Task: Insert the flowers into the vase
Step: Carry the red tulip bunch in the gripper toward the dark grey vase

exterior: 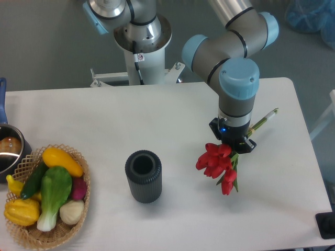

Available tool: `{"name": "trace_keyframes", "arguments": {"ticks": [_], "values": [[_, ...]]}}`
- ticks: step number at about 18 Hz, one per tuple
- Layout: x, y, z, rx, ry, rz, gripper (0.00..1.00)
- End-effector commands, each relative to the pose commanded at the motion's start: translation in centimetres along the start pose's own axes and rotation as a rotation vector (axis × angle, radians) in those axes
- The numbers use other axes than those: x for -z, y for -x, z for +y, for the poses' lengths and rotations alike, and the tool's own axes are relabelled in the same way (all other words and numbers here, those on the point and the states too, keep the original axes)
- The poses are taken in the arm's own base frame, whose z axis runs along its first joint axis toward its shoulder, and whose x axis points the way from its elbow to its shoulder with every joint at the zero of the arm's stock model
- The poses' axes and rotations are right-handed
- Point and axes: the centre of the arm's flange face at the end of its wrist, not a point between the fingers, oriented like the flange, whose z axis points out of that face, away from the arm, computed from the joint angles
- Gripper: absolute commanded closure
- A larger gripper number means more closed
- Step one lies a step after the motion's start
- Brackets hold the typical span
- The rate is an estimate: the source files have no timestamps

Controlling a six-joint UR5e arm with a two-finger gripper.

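The flowers (216,161), red tulips with green leaves, are held up above the right of the table, their pale stems (264,120) running up and to the right. My gripper (233,141) points straight down over the bunch where the stems meet the heads. The wrist hides its fingers, which are closed on the stems. The vase (143,176), dark grey and ribbed, stands upright left of the flowers with its round mouth empty, well apart from the gripper.
A wicker basket (81,209) of toy vegetables sits at the front left. A metal pot (9,149) stands at the left edge. The arm's base (142,42) rises behind the table. The table's right edge is near the flowers.
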Motion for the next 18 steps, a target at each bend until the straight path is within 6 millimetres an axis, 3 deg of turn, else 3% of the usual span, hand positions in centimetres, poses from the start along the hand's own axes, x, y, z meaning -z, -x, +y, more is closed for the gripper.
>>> {"name": "trace_keyframes", "arguments": {"ticks": [3, 9, 14, 18], "values": [[0.4, -0.6, -0.8, -0.014, -0.001, 0.004, 1.00], [3.9, -1.8, -1.4, -0.005, -0.106, -0.008, 1.00], [11.0, -3.0, -1.4, 0.103, -0.430, -0.033, 1.00], [15.5, -3.4, -3.3, 0.224, -0.775, -0.005, 1.00]]}}
